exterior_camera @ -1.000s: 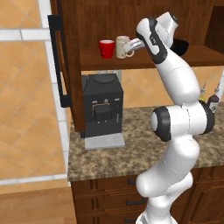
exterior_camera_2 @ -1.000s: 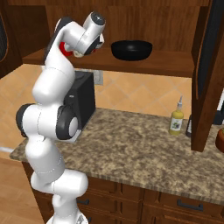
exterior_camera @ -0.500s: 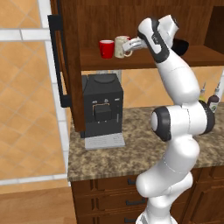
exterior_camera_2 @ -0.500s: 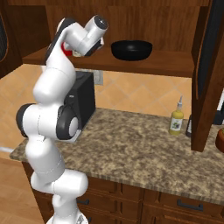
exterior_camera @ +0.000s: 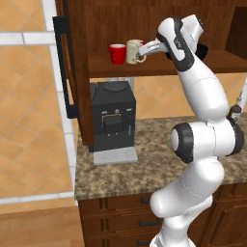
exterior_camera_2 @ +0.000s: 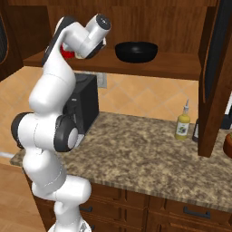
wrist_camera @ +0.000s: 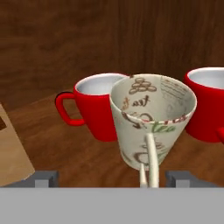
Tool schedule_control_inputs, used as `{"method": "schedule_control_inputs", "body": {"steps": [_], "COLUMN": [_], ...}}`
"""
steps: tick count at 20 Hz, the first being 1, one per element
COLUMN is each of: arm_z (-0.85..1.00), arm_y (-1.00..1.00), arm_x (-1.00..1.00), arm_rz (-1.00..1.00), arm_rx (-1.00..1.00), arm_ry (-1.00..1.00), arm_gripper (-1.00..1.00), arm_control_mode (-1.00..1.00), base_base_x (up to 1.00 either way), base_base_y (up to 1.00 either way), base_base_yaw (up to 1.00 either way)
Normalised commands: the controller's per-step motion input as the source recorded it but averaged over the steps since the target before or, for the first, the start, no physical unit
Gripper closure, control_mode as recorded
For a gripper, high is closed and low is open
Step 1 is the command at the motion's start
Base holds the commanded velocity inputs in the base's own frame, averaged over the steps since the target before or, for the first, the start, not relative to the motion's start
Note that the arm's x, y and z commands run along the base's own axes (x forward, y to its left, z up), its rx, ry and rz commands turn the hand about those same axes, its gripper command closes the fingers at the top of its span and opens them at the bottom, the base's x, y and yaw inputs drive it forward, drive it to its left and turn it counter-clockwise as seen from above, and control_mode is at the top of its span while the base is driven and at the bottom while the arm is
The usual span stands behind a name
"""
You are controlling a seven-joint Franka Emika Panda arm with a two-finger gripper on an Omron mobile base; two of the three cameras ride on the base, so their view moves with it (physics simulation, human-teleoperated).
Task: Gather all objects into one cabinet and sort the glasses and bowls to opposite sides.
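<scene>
1. Sitting on the cabinet (exterior_camera: 144,67) shelf, the cream-white mug (wrist_camera: 151,120) is a tapered cup printed with brown coffee motifs and lettering, its thin handle facing the camera in the hand view.
2. Two glossy red mugs with white insides flank it in the hand view: one red mug (wrist_camera: 98,105) at its 10 o'clock with the handle pointing to 9 o'clock, the other red mug (wrist_camera: 208,103) at its 3 o'clock.
3. The black bowl (exterior_camera_2: 136,50) rests on the same shelf, well apart from the mugs, at 3 o'clock of the arm's hand in the right base view.
4. The arm rises from the base, bends at the elbow and reaches level into the cabinet.
5. The gripper (wrist_camera: 105,178) has its finger tips spread apart on either side of the cream-white mug's handle; whether they press on it cannot be told.
</scene>
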Motion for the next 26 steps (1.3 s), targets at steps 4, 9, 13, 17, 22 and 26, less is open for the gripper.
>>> {"method": "schedule_control_inputs", "body": {"steps": [4,9,13,17,22,26], "arm_z": [0.16,0.01,0.02,0.06,0.00,0.00], "arm_y": [0.00,0.00,-0.06,-0.14,-0.01,-0.01], "arm_x": [-0.74,-0.99,-1.00,-1.00,-1.00,-1.00], "arm_rz": [0.00,0.00,0.00,0.00,0.00,-0.01], "arm_rx": [0.00,0.00,0.02,0.06,0.04,0.10], "arm_ry": [-0.04,0.00,0.00,-0.01,0.00,0.00], "arm_gripper": [-1.00,-1.00,-1.00,-1.00,-1.00,-1.00], "arm_control_mode": [-1.00,-1.00,-1.00,-1.00,-1.00,-1.00], "base_base_x": [0.00,0.00,0.00,0.00,0.00,0.00], "base_base_y": [0.00,0.00,0.00,0.00,0.00,0.00], "base_base_yaw": [0.00,0.00,0.00,0.00,0.00,0.00]}}
